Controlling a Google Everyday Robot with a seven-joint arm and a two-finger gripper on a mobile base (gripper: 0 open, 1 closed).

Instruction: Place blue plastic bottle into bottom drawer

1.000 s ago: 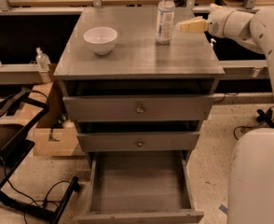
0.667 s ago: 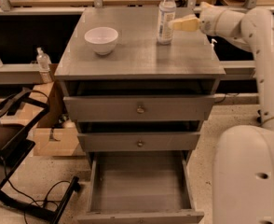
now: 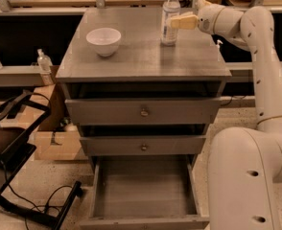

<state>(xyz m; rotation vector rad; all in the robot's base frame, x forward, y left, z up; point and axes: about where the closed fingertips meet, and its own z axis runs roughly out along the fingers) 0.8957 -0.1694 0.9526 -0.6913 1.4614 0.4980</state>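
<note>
The blue plastic bottle (image 3: 170, 17), clear with a white cap and a pale label, stands upright at the back right of the grey cabinet top (image 3: 131, 61). My gripper (image 3: 180, 22) reaches in from the right at label height and overlaps the bottle's right side. I cannot tell if it touches the bottle. The bottom drawer (image 3: 143, 188) is pulled open below, and its plain grey inside holds nothing. The two drawers above it are only slightly ajar.
A white bowl (image 3: 104, 40) sits on the cabinet top, left of the bottle. A small pump-top bottle (image 3: 44, 61) stands on a shelf at the left. A black stand (image 3: 11, 147) and a cardboard box (image 3: 54, 140) are on the floor at the left. My base (image 3: 246, 176) is right of the drawers.
My gripper has moved left along the back of the cabinet top, closing the gap to the bottle's right side. The bottle, bowl and drawers have not moved.
</note>
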